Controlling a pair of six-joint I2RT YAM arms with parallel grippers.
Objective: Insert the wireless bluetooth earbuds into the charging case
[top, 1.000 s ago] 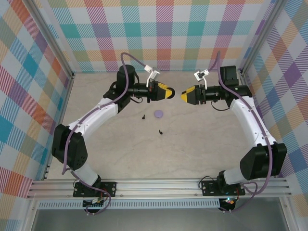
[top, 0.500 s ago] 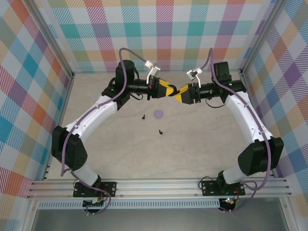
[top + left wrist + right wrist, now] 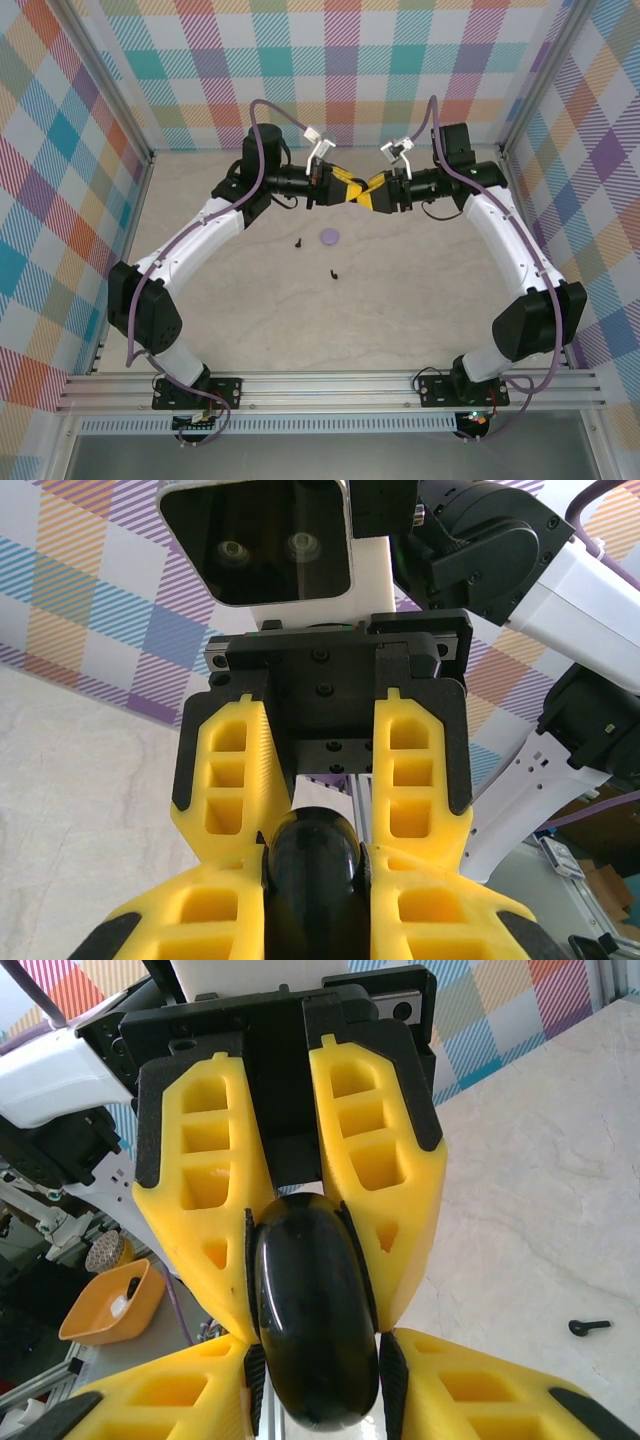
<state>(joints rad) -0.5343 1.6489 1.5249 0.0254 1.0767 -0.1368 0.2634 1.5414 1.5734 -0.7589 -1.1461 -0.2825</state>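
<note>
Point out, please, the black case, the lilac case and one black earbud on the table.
black case (image 3: 315, 1310): right wrist view, middle of its glossy shell.
lilac case (image 3: 330, 237): top view, centre of its top face.
black earbud (image 3: 333, 272): top view, its middle.

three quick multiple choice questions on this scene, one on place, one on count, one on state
1. Where is the lilac case? A) on the table B) atop an arm C) on the back wall
2. How many black earbuds lie on the table? A) none B) two C) five
3. The left end effector and right end effector are: A) wide apart B) both closed on a black case C) resting on the table
Answers: 1A, it lies flat on the tabletop; 2B, one beside the lilac case, one nearer the bases; 3B, both wrist views show fingers pinching it.
</note>
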